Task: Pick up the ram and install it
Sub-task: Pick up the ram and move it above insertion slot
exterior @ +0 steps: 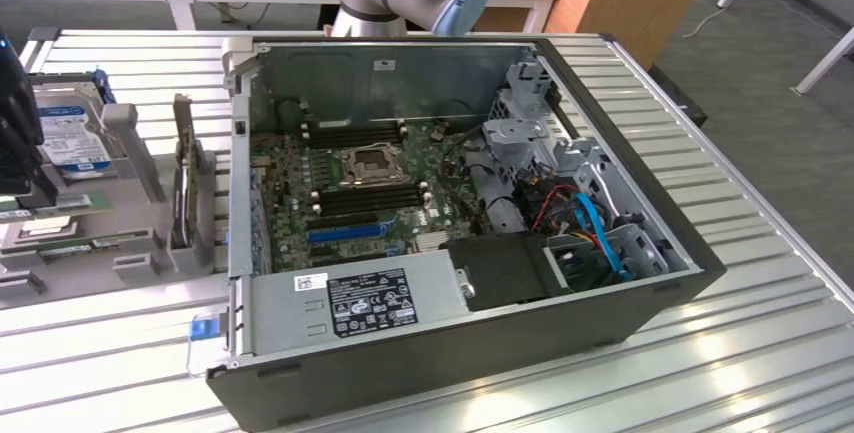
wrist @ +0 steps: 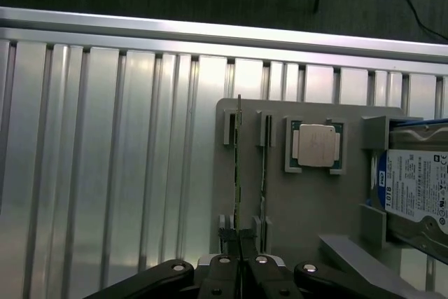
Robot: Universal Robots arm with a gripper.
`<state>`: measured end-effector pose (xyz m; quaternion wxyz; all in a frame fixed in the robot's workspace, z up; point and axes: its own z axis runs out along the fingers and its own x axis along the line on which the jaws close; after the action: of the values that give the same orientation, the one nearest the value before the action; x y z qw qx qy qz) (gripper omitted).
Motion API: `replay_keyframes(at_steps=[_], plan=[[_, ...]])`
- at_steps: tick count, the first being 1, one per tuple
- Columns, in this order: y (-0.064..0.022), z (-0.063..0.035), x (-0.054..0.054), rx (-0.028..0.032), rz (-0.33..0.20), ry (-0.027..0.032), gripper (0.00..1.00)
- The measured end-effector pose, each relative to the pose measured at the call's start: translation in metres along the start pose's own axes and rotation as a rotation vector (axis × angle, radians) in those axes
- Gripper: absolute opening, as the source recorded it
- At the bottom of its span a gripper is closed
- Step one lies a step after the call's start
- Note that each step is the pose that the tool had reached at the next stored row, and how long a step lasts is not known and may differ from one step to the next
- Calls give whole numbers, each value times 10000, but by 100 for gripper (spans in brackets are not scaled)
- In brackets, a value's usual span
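In the wrist view the ram (wrist: 238,166) is a thin green stick held on edge above the slotted posts of a grey holder tray (wrist: 315,208). My gripper (wrist: 240,260) is at one end of that stick, and its black fingers (wrist: 222,271) are pressed together on the stick's edge. The stick has been lifted out of its posts. A second stick (wrist: 263,173) stands parallel beside it. In the exterior view the tray (exterior: 134,203) lies at the left of the open computer case (exterior: 454,253), and a green stick (exterior: 87,244) lies along the tray.
The tray also carries a processor chip (wrist: 316,145) and a blue-labelled hard drive (wrist: 413,187). Inside the case are the motherboard's black memory slots (exterior: 367,198), a CPU socket (exterior: 367,163), a power supply (exterior: 360,298) and blue cables (exterior: 594,228). A ribbed metal table (exterior: 747,353) lies underneath.
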<state>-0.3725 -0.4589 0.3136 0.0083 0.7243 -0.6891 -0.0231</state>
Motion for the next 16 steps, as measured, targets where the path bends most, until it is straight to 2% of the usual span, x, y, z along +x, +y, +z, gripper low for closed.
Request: replay_keyframes(at_steps=[16], plan=[[7, -167, -4, 0, 0, 0, 12]])
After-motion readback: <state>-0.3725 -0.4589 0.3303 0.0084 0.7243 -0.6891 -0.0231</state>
